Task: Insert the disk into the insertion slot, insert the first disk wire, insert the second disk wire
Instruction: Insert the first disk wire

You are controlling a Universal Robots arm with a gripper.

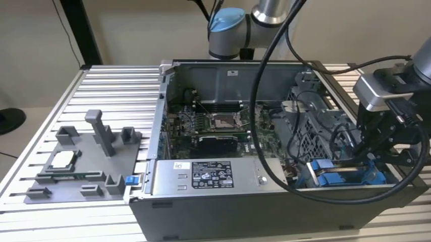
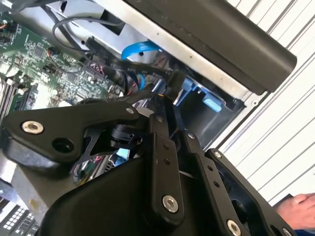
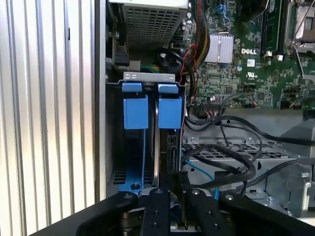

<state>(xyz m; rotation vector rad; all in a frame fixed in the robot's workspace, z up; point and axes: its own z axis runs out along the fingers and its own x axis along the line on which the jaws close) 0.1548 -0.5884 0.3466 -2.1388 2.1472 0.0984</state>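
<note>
A black label (image 1: 202, 174) on the grey power-supply box (image 1: 168, 184) carries small print and some round marks, all too small to read. In the first wrist view, short white lettering (image 3: 248, 50) is printed on the green circuit board (image 3: 236, 81), and the tiny marks around it are not readable.

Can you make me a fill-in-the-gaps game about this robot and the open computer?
1. The open computer case stands on a slatted metal ____.
2. The plastic tabs in the drive bay are coloured ____.
3. On the exterior view's ____, beside the case, lies the grey fixture tray.
Missing words: table; blue; left.
</note>
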